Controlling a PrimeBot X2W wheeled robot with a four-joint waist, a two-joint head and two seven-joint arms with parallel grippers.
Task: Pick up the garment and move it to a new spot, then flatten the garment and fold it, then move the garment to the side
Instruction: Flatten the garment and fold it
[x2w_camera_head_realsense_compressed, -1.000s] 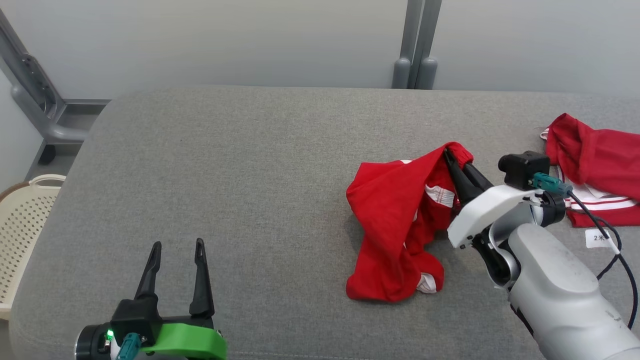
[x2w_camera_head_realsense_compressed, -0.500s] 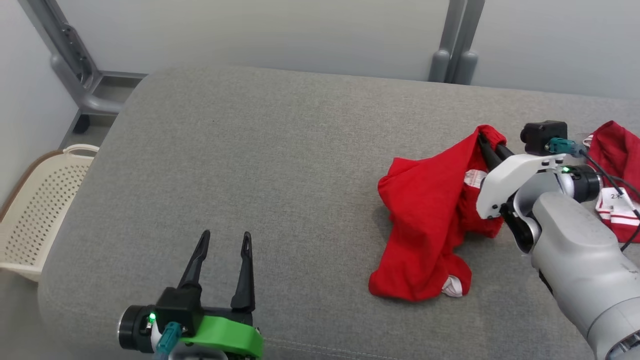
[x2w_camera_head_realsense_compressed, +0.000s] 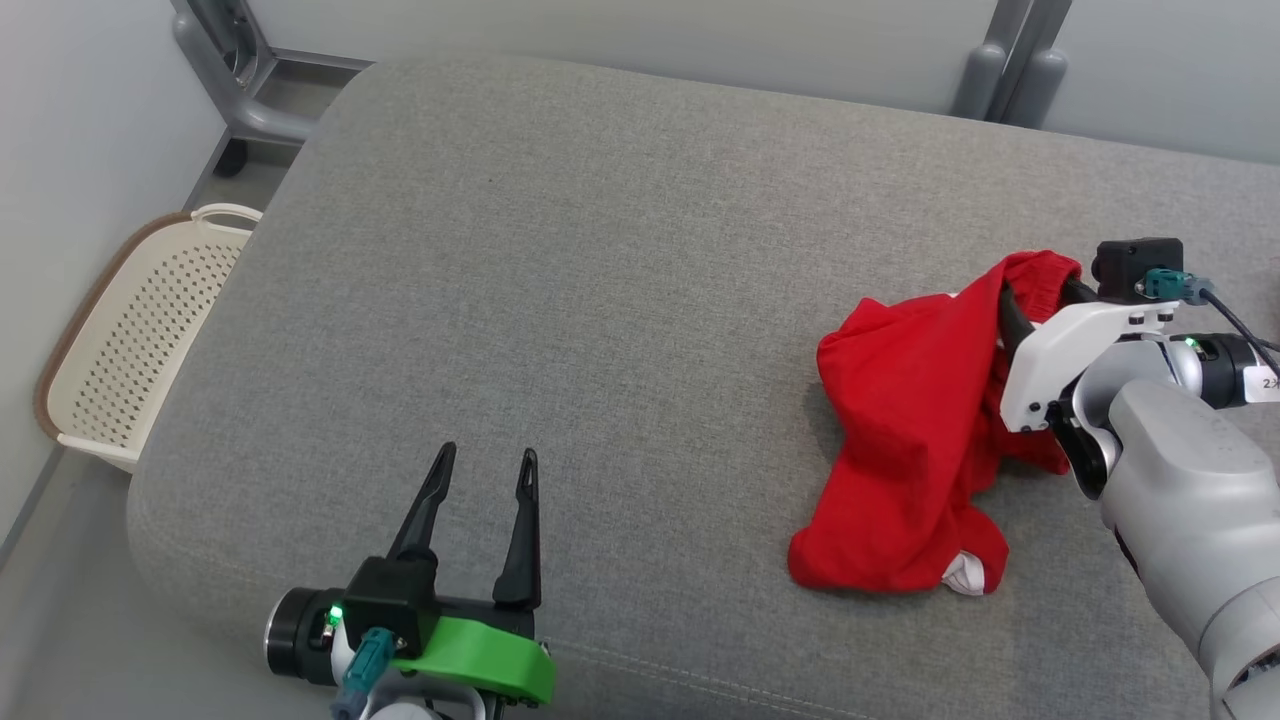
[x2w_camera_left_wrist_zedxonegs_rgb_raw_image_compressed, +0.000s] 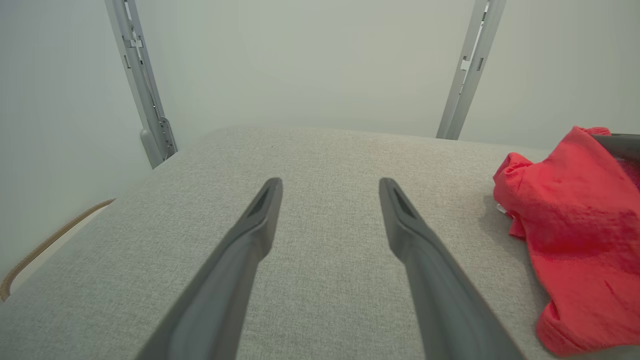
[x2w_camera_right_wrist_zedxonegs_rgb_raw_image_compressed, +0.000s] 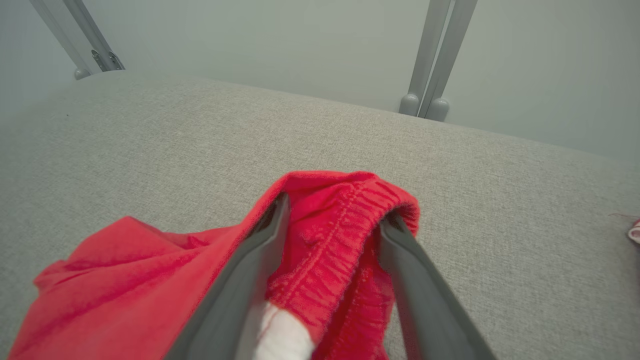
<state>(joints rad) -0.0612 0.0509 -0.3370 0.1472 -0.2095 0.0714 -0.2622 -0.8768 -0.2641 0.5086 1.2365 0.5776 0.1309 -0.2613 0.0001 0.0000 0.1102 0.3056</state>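
The red garment (x2w_camera_head_realsense_compressed: 910, 420) with white trim hangs crumpled from my right gripper (x2w_camera_head_realsense_compressed: 1040, 290) at the right of the grey cushioned surface (x2w_camera_head_realsense_compressed: 600, 300), its lower part resting on the cushion. In the right wrist view its gathered elastic waistband (x2w_camera_right_wrist_zedxonegs_rgb_raw_image_compressed: 345, 225) fills the gap between the two fingers and drapes over their tips, as the gripper opens to let go of it. My left gripper (x2w_camera_head_realsense_compressed: 487, 460) stands open near the front edge, well left of the garment (x2w_camera_left_wrist_zedxonegs_rgb_raw_image_compressed: 575, 220), nothing between its fingers.
A cream perforated basket (x2w_camera_head_realsense_compressed: 120, 330) stands on the floor off the cushion's left end. Grey metal posts (x2w_camera_head_realsense_compressed: 1010, 60) rise behind the back edge. A scrap of another red and white cloth (x2w_camera_right_wrist_zedxonegs_rgb_raw_image_compressed: 634, 232) lies at the far right.
The head camera has turned left and the second red garment has left the picture. My right gripper has lowered the garment in about the same place on the cushion. The left gripper stays open.
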